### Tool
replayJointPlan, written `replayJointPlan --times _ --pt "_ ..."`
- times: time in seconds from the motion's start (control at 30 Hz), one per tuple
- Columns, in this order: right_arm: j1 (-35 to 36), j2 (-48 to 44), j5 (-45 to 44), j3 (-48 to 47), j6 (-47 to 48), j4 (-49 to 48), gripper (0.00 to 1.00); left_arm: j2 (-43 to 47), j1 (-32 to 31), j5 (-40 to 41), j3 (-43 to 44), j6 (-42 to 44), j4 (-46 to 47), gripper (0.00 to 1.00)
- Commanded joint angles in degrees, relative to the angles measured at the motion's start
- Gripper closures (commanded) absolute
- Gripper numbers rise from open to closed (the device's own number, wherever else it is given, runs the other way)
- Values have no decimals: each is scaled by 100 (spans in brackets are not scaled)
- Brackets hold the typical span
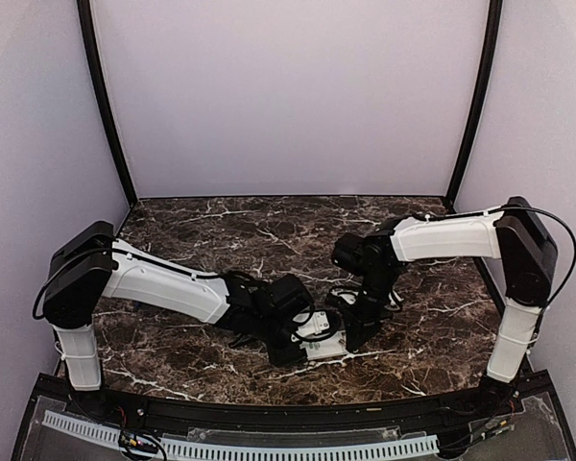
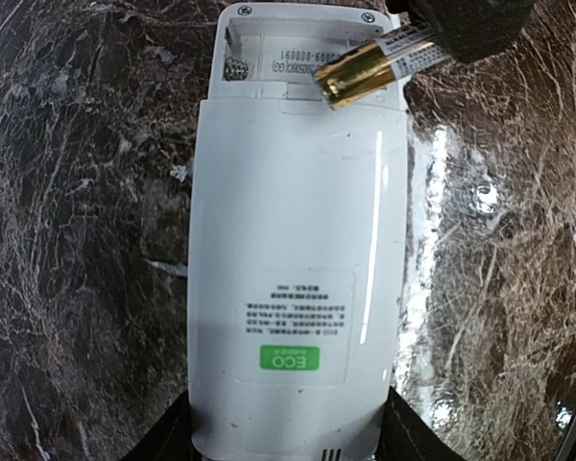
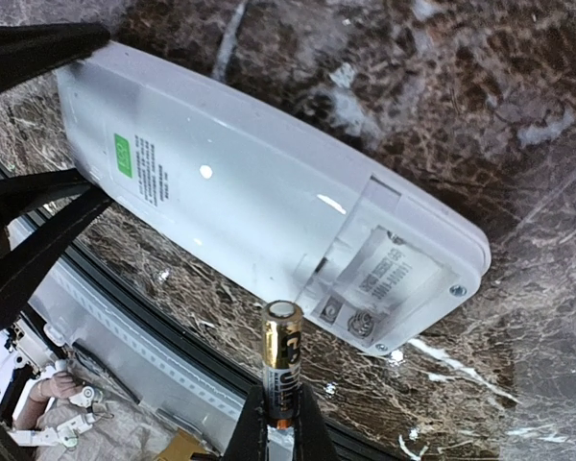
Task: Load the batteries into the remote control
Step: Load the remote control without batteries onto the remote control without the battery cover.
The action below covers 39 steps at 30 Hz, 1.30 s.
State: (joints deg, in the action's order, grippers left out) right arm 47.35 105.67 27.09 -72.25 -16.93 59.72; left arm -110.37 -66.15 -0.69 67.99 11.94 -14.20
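Looking at the top view: both arms meet near the middle of the tabletop (image 1: 192,230), close to its front edge. The left gripper (image 1: 302,338) is clamped on the remote control (image 1: 324,338), which sits just off the centre of the front edge. The right gripper (image 1: 357,327) hangs just beside the remote's right end. Battery too small to make out here.

Left wrist view: the remote lies back side up and runs lengthwise away from the camera. The left gripper's black fingers (image 2: 163,437) flank its near end, one on each long side, pressed against the casing. A green label (image 2: 290,358) sits on the back near that end. The battery bay (image 2: 288,62) at the far end is uncovered, with a coil spring (image 2: 235,69) in its left corner. A gold battery (image 2: 370,72), tilted, pokes in from the top right over the bay's right side, its other end hidden in the right gripper's black tip. Cannot tell whether the battery touches the bay.

Right wrist view: the right gripper is closed on the battery, which stands upright between the fingertips. The battery's top end sits just beside the remote's long edge, next to the open bay. Two spring contacts show inside the bay. Left fingers pinch the remote's far end at the left of the view.
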Motion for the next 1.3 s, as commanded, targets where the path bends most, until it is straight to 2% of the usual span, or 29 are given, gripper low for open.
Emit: replayJointPlan --times 0.0,0.47,1.27 --pt "-61 0 -137 139 -104 303 100 -151 -21 192 125 100 -432 60" --pt "-253 422 -461 -106 -129 190 100 -191 -29 165 145 205 -467 60" --pt "-255 885 -354 -553 -567 -485 100 -240 -29 86 139 283 -323 59"
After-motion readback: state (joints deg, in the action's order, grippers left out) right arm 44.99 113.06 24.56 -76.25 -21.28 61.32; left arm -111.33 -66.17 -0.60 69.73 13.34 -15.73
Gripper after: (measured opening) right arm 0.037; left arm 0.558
